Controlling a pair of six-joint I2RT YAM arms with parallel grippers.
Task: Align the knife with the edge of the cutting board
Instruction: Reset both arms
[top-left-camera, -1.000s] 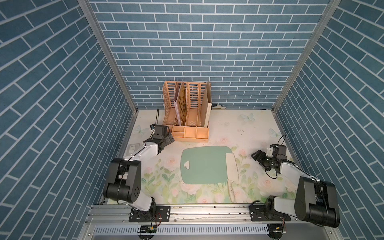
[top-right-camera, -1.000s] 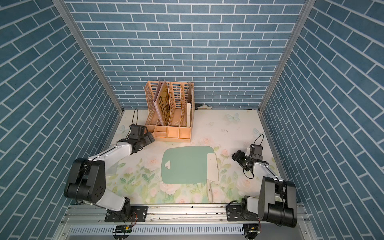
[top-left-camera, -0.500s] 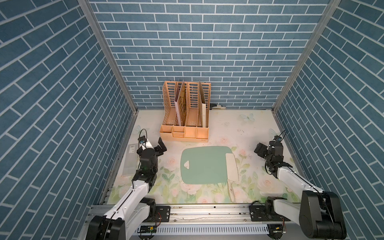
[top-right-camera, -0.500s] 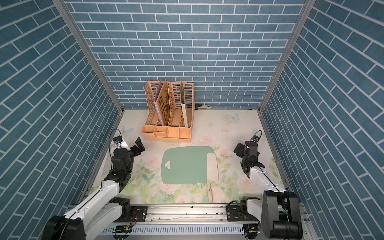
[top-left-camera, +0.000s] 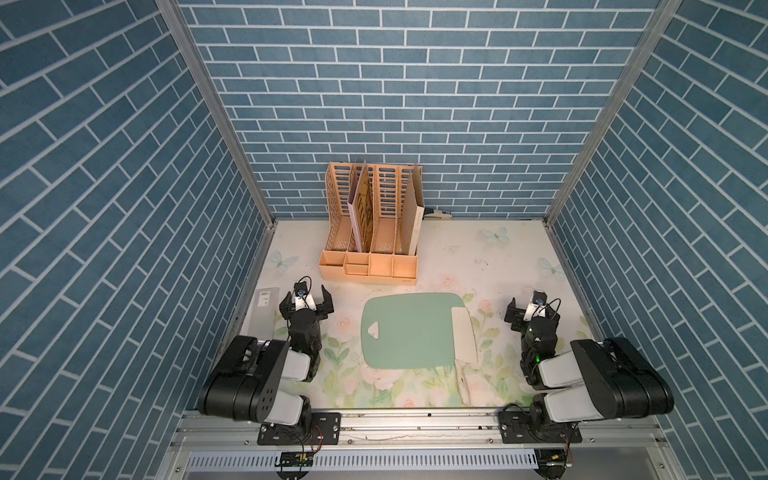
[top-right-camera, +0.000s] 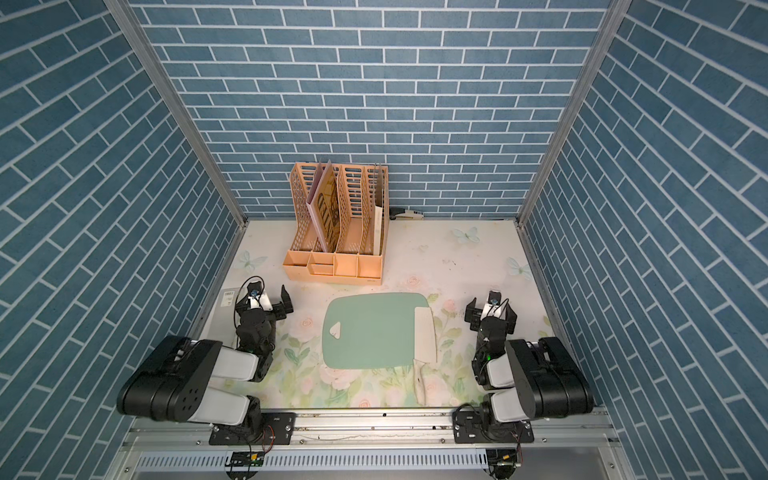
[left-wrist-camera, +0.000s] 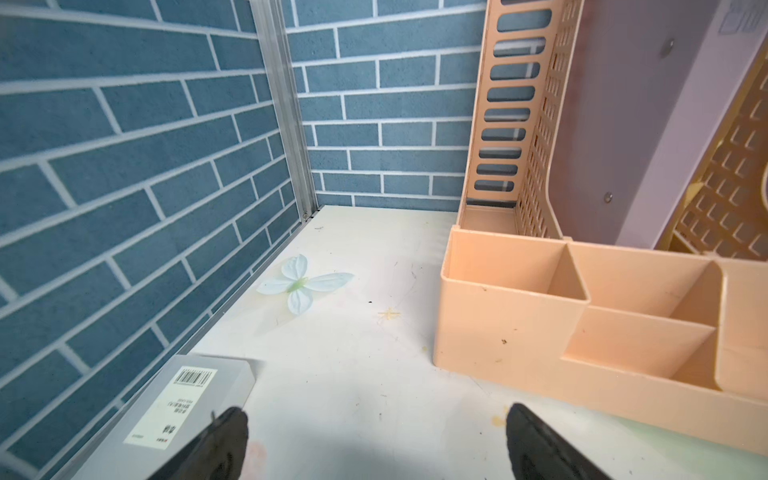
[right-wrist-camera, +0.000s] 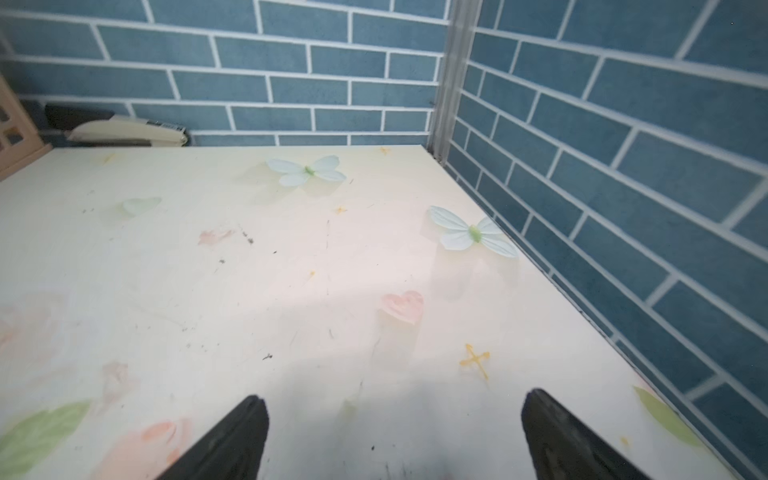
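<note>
The knife lies flat along the right short edge of the cutting board, handle projecting past its near edge, while the left gripper and right gripper flank the board, jaws wide and empty.

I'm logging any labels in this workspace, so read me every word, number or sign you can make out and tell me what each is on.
Nothing here can be quoted with confidence.
White label on the grey packet: a barcode, small print under it and two bold characters, all too blurred to read.
Sheet in the file organizer: large gold shapes, perhaps lettering, seen edge-on and unreadable.
Knife and cutting board: no text visible.
</note>
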